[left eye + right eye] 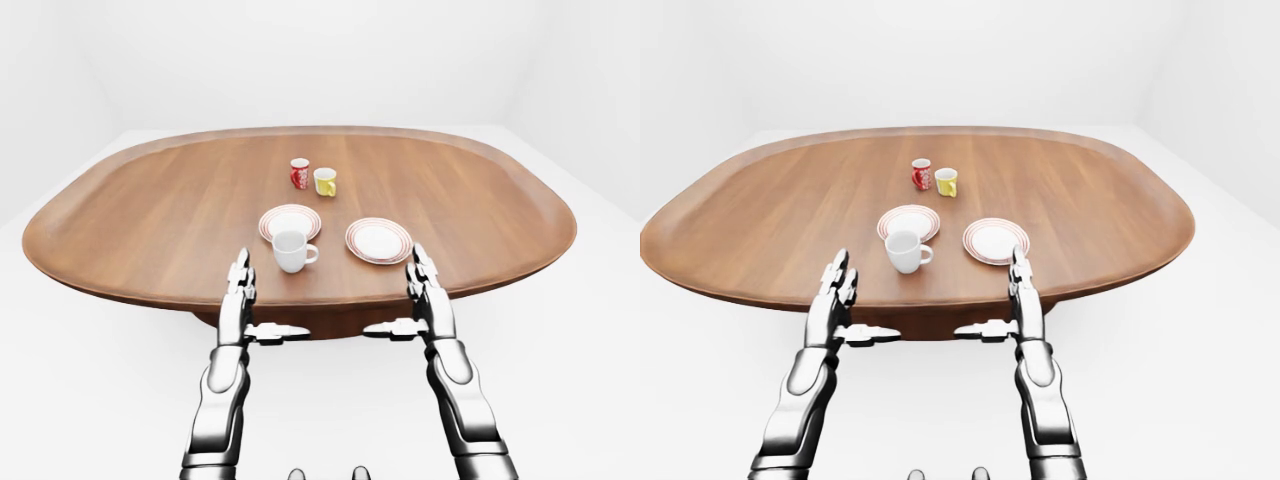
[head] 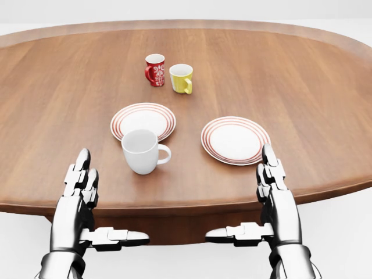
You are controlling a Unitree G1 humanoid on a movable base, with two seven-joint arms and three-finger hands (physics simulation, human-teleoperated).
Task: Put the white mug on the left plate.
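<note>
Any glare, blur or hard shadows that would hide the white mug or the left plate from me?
Head view: sharp and evenly lit, white mug clear against the table, soft shadow only, left plate partly behind it. Left-eye view: wider, things smaller, no glare. Right-eye view: same, white walls and floor blend together.

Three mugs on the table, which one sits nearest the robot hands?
The white mug, standing just below the left plate in the head view. The red mug and yellow mug stand beyond both plates.

Both hands (image 2: 78,192) flat, fingers (image 2: 270,165) extended.
</note>
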